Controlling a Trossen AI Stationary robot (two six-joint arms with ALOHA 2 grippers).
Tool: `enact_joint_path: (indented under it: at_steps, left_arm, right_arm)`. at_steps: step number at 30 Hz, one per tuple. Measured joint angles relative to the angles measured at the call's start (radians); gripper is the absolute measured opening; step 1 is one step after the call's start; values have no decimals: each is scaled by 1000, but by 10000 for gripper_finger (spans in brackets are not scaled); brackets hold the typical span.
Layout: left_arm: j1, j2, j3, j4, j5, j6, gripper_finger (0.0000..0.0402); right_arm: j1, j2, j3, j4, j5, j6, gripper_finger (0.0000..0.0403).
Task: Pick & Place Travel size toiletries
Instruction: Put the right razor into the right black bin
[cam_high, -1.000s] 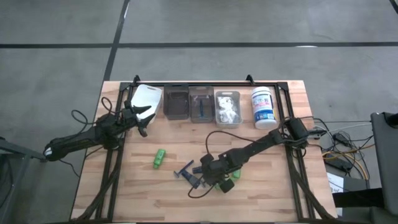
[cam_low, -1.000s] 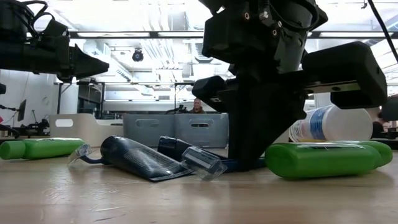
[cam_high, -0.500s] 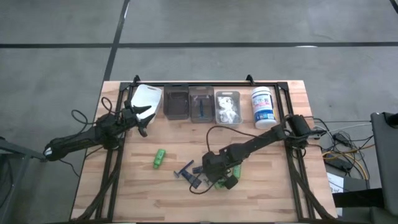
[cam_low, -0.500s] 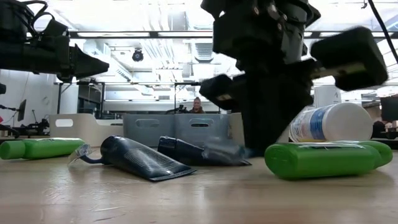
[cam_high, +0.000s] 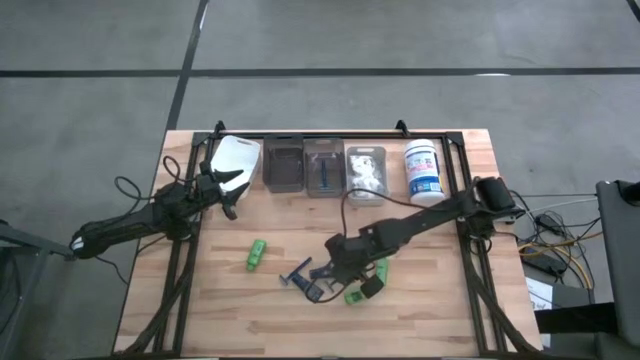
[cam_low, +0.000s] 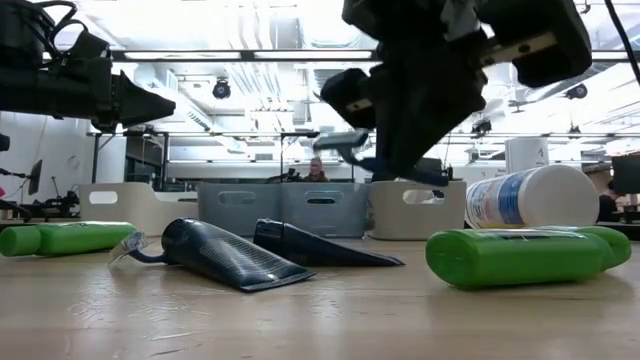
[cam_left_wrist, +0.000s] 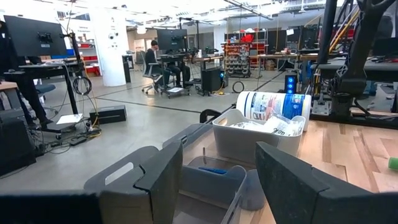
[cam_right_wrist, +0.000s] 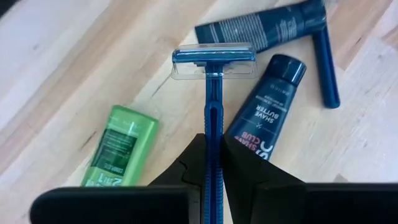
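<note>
My right gripper (cam_right_wrist: 213, 148) hangs above the middle of the table, shut on a blue razor (cam_right_wrist: 213, 81) that shows lifted in the low view (cam_low: 345, 140). Under it two dark tubes (cam_right_wrist: 264, 106) (cam_right_wrist: 261, 30), another razor (cam_right_wrist: 328, 62) and a green bottle (cam_right_wrist: 121, 146) lie flat on the wood. A second green bottle (cam_high: 256, 254) lies further left. My left gripper (cam_left_wrist: 217, 180) waits open at the table's far left, level, facing the bins. My right gripper pinches the razor's blue handle (cam_right_wrist: 213, 134) between its two fingers, well behind the head. The fingers slant down from the table's right side and lie along the handle. The razor is lifted clear of the table, its clear-capped head (cam_right_wrist: 213, 62) sticking out past the fingertips.
Along the far edge stand a white bin (cam_high: 238, 160), a dark bin (cam_high: 283, 166), a clear bin (cam_high: 323, 168) with a blue razor inside, a clear bin (cam_high: 366, 172) of white packets, and a white tub (cam_high: 423, 172) with a blue label. A person sits in the room behind.
My right gripper has risen from the table, staying shut on the razor. The razor's head lay on the wood beside the dark tubes and now hangs clear above them. The tubes and bottles have stayed in place.
</note>
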Motion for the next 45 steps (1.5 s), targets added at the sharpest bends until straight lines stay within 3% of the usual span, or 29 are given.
enact_joint_path:
  at_steps: [20,35,40,45]
  left_arm:
    - [1,0,0,0,0,0,207]
    - [1,0,0,0,0,0,207]
    - [1,0,0,0,0,0,207]
    - [1,0,0,0,0,0,206]
  right_arm:
    - [-88,-137,0,-15,3,-32,29]
    - [-331,-198,-1,12,2,-159,29]
    - [-415,-196,-1,79,3,-113,29]
    - [-476,-196,-3,127,3,46,29]
